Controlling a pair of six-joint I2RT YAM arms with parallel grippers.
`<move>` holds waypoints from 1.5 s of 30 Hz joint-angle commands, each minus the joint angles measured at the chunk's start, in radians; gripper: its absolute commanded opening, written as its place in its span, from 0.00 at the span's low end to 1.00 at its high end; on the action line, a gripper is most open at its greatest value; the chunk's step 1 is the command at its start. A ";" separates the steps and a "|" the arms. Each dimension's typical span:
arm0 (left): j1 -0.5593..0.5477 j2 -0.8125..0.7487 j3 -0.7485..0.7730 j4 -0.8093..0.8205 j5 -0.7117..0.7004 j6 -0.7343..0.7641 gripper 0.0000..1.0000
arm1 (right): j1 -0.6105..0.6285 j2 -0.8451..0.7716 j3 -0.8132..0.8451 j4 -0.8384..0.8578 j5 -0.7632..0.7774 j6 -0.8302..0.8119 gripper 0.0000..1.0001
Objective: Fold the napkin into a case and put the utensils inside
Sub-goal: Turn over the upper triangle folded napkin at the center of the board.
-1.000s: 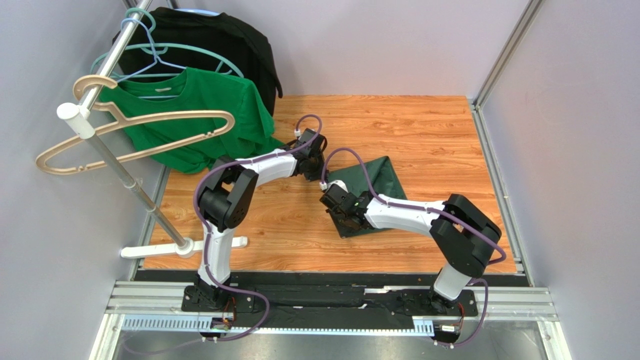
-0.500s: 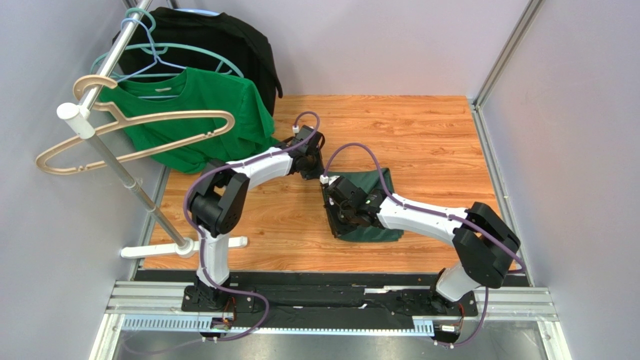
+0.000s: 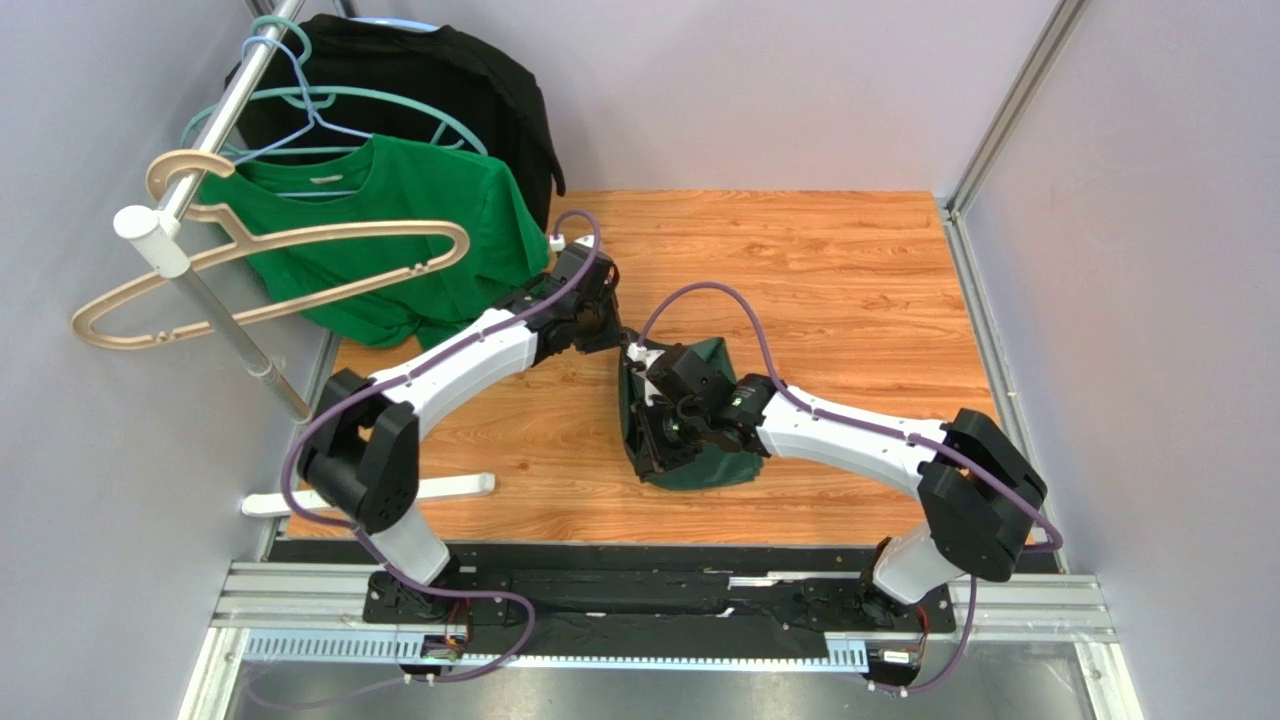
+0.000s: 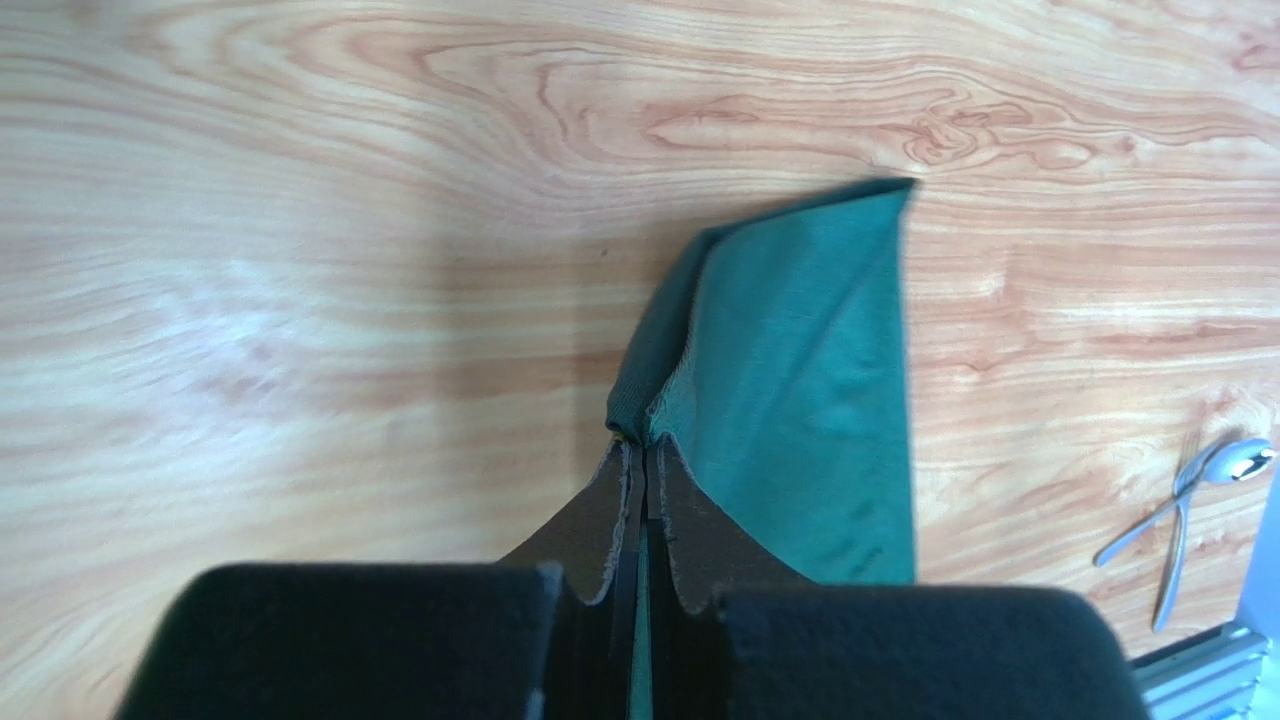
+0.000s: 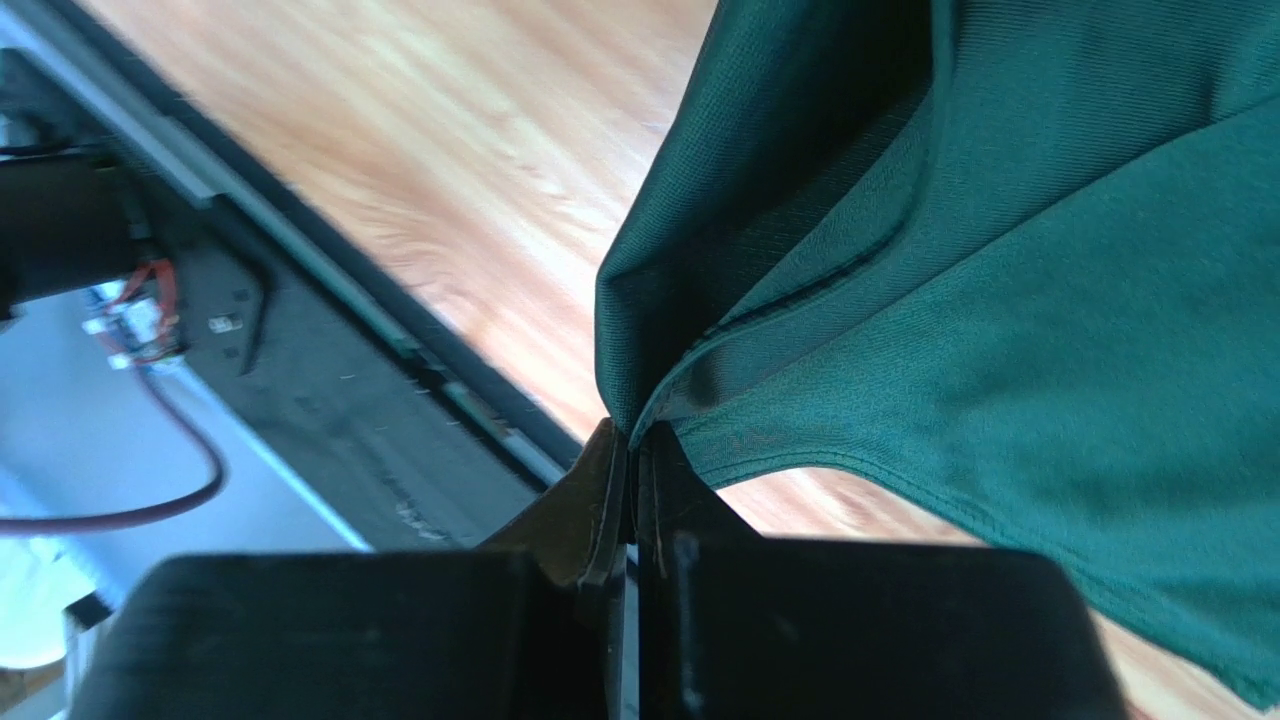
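Left claw (image 4: 643, 450) pinches napkin (image 4: 804, 398); only its camera shows utensils (image 4: 1183, 507).

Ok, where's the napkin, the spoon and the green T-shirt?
napkin (image 4: 812, 405): left wrist view, on its flat middle.
spoon (image 4: 1241, 459): left wrist view, on its bowl.
green T-shirt (image 3: 406, 210): top view, on its chest.
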 commanded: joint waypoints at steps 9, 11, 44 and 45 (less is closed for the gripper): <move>0.056 -0.339 -0.041 -0.206 -0.147 0.080 0.00 | 0.111 -0.007 0.251 0.080 -0.114 0.094 0.00; 0.087 -0.414 -0.043 -0.235 -0.163 0.100 0.00 | 0.129 0.020 0.309 0.115 -0.154 0.115 0.00; -0.154 0.325 0.254 0.177 -0.118 0.146 0.00 | -0.340 -0.074 -0.620 0.755 -0.450 0.263 0.00; -0.156 0.351 0.264 0.179 -0.106 0.151 0.00 | -0.356 -0.099 -0.631 0.720 -0.424 0.253 0.00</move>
